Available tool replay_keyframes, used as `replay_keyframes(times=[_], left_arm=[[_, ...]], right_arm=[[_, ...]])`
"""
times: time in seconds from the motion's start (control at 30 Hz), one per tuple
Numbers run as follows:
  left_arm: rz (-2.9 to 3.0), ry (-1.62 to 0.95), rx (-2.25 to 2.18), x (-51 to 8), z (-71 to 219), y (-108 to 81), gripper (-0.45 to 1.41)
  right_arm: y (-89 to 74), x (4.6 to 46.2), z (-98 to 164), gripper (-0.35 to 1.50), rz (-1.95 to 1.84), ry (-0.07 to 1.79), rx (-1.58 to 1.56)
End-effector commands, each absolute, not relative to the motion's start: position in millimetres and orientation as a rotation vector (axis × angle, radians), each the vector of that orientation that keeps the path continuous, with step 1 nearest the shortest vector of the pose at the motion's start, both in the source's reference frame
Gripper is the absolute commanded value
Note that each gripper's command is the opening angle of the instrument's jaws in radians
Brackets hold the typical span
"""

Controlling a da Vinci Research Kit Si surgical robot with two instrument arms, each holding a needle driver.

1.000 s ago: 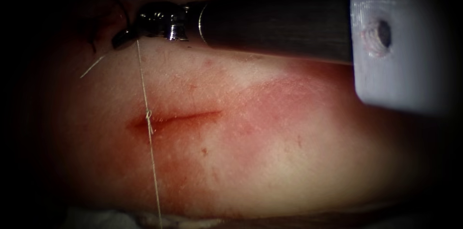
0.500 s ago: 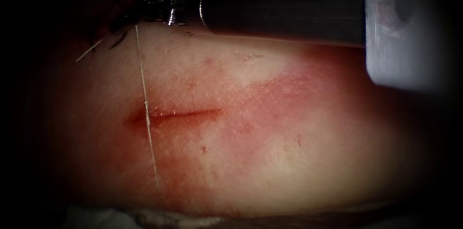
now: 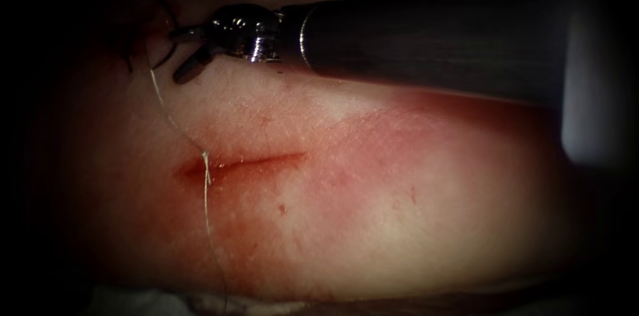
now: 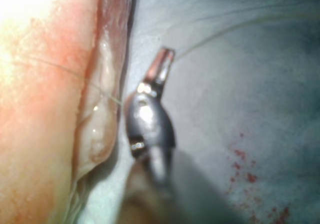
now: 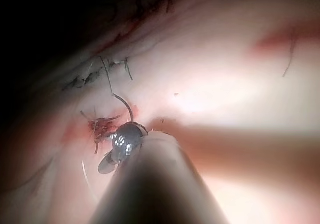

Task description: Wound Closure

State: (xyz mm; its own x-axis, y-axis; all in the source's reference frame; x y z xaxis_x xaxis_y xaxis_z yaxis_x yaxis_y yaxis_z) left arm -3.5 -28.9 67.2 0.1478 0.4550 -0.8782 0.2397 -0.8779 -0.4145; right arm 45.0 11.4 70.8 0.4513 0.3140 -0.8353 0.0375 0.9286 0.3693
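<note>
1. Endoscope: the right arm's steel end effector (image 3: 183,50) was spread, gripping nothing, beyond the red cut (image 3: 253,158) in the pink tissue (image 3: 399,209). That likely explains the slack pale thread (image 3: 206,216) across the cut's left end.
2. Left wrist: the left end effector (image 4: 161,64) was pressed together, apparently pinching the thread, probably to control its tail.
3. Right wrist: I could see the needle beside the right end effector.

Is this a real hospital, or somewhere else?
Probably a practice bench, not a hospital. The tissue is a slab of pork belly lying on a cloth, with a small cut stitched with thread. A robot's right end effector works above it.
</note>
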Motion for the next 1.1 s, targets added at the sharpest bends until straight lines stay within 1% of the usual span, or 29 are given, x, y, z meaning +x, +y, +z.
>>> replay_keyframes(times=[0.03, 0.1, 0.17, 0.27, 0.3, 0.33, 0.43, 0.5, 0.63, 0.7, 0.73, 0.83, 0.87, 0.9, 0.97, 1.03, 1.1], left_arm=[[1.811, -0.694, -2.239, -4.1, 68, -30.0, -0.45], [1.816, -0.592, -2.274, -2.5, 62, -26.2, -0.45], [1.818, -0.54, -2.295, -2.1, 59, -23.7, -0.45], [1.82, -0.49, -2.31, -1.9, 56, -21.1, -0.45], [1.822, -0.458, -2.316, -1.8, 54, -19.4, -0.45], [1.822, -0.453, -2.315, -1.7, 54, -19.0, -0.45], [1.824, -0.408, -2.315, -0.9, 52, -15.9, -0.45], [1.829, -0.362, -2.316, -0.3, 49, -12.9, -0.45], [1.837, -0.292, -2.303, -0.1, 46, -7.6, -0.45], [1.836, -0.271, -2.303, -0.7, 45, -5.9, -0.45], [1.828, -0.27, -2.311, -1.6, 45, -5.1, -0.45], [1.825, -0.258, -2.316, -2.6, 44, -4.4, -0.45], [1.82, -0.261, -2.324, -3.3, 44, -3.7, -0.45], [1.82, -0.261, -2.324, -3.3, 44, -3.7, -0.45], [1.805, -0.261, -2.332, -4.4, 44, -1.5, -0.45], [1.799, -0.258, -2.329, -5.1, 45, 0.2, -0.45], [1.796, -0.256, -2.329, -5.5, 46, 1.2, -0.45]], right_arm=[[11.8, 44.4, 71, 1.47, 0.185, 1.089, 0.347], [12.6, 39.8, 71, 1.48, 0.224, 1.06, 0.293], [12.1, 37.1, 71, 1.48, 0.259, 1.078, 0.28], [10.3, 35.0, 70, 1.48, 0.285, 1.092, 0.269], [8.0, 34.0, 70, 1.47, 0.282, 1.129, 0.264], [7.2, 33.8, 70, 1.45, 0.281, 1.132, 0.269], [1.3, 34.7, 70, 1.3, 0.236, 1.219, 0.327], [-1.1, 35.7, 69, 1.26, 0.234, 1.26, 0.32], [-3.2, 36.9, 68, 1.25, 0.237, 1.3, 0.314], [-4.3, 37.8, 68, 1.2, 0.23, 1.324, 0.317], [-5.1, 39.0, 68, 1.18, 0.23, 1.348, 0.31], [-5.8, 41.0, 69, 1.18, 0.259, 1.386, 0.322], [-6.6, 43.0, 69, 1.18, 0.282, 1.403, 0.333], [-6.6, 43.0, 69, 1.18, 0.282, 1.403, 0.333], [-8.0, 46.1, 69, 1.16, 0.297, 1.426, 0.34], [-8.3, 47.3, 69, 1.16, 0.301, 1.435, 0.35], [-8.4, 47.7, 69, 1.16, 0.31, 1.448, 0.36]])
